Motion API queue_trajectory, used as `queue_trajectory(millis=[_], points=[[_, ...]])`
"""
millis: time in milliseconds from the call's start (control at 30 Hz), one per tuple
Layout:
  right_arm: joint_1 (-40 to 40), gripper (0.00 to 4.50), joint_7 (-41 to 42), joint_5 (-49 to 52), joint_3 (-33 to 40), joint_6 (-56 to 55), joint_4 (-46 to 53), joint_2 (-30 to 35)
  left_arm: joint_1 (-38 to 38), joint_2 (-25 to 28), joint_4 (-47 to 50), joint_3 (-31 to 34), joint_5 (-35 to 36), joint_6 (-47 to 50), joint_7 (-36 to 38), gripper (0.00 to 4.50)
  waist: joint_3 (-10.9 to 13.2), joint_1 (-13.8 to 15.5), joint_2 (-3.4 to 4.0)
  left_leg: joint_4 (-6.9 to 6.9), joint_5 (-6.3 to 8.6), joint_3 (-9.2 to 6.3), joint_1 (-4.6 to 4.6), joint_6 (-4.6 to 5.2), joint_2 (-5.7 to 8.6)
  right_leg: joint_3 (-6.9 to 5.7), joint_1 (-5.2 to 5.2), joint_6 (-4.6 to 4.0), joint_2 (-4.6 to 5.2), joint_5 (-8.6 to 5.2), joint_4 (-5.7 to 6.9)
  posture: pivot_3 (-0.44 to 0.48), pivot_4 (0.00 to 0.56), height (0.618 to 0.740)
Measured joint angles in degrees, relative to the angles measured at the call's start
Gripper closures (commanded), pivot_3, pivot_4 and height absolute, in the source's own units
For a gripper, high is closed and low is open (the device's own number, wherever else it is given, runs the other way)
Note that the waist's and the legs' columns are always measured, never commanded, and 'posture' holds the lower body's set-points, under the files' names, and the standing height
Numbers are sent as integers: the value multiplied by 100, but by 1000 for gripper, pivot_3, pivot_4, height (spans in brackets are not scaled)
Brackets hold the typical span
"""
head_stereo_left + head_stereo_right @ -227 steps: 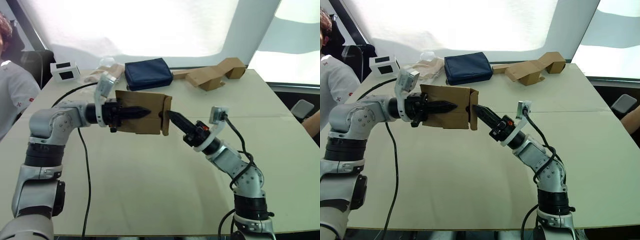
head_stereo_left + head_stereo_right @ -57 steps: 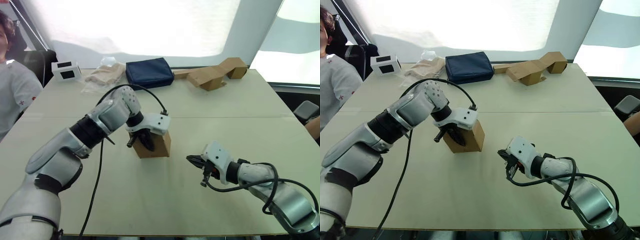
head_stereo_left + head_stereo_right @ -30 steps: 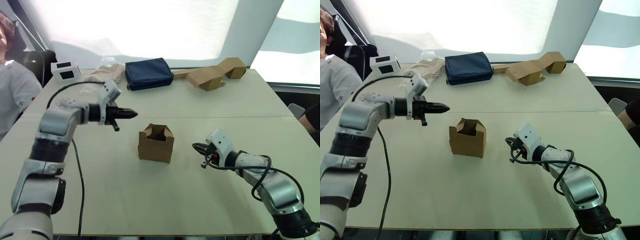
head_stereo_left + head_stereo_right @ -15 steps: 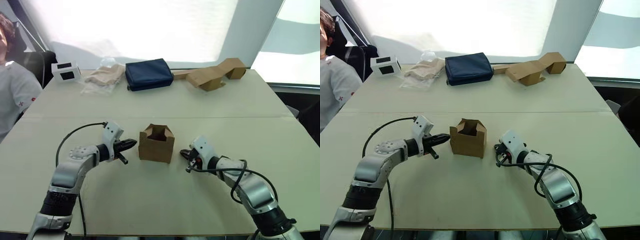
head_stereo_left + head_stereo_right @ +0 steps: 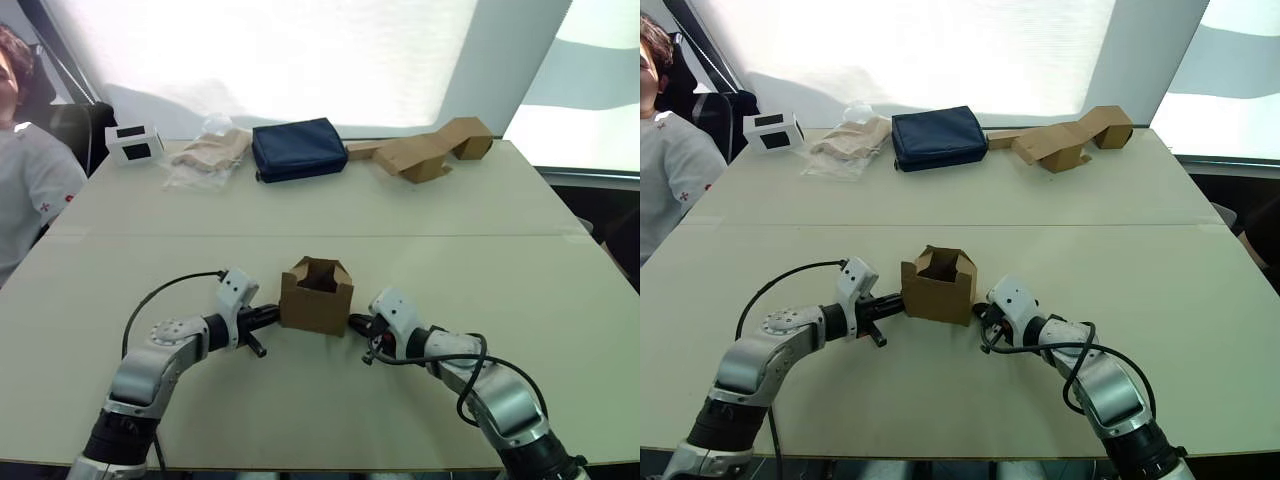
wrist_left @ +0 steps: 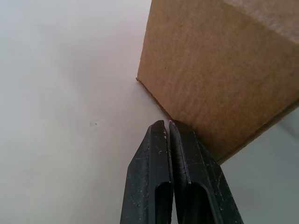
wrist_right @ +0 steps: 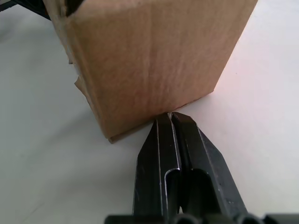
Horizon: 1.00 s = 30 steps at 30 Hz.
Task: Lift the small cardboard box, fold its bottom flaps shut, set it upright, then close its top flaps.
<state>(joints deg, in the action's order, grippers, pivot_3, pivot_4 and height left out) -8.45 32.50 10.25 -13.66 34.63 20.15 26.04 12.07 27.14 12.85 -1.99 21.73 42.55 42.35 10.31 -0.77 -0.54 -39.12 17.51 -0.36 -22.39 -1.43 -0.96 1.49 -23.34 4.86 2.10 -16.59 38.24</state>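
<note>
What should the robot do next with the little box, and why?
Probably raise a gripper to fold a top flap down. The small cardboard box already stands upright with its top flaps open, while the shut left gripper and right gripper sit low beside it.

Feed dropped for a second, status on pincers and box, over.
Left pincer and right pincer both shut, tips low against opposite sides of the small cardboard box. Box upright on table, top flaps open. Nothing in the way.

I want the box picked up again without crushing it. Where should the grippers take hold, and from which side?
Best guess: press the two opposite side walls of the box, low down, left gripper from its left, right gripper from its right. Those walls are flat and upright, and both shut tips already sit at their bases; the top flaps stand open and would bend.
</note>
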Motion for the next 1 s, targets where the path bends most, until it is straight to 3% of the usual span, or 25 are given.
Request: queue_trajectory(millis=[233, 1000], points=[[264, 4500, 6, 0, 160, -18, 179, 100, -287, 131, 413, -74, 286, 323, 165, 4376, -4, 10, 1, 0, 0, -1, 1, 0, 1, -1, 5, 0, -2, 0, -4, 0, 150, 740], [469, 4500, 229, 134, 206, 105, 427, 197, -287, 379, 234, -90, 467, 92, 304, 4376, -5, 4, 2, 0, 0, -2, 2, 0, 0, -1, 5, -1, -8, -1, -4, 0, 150, 740]])
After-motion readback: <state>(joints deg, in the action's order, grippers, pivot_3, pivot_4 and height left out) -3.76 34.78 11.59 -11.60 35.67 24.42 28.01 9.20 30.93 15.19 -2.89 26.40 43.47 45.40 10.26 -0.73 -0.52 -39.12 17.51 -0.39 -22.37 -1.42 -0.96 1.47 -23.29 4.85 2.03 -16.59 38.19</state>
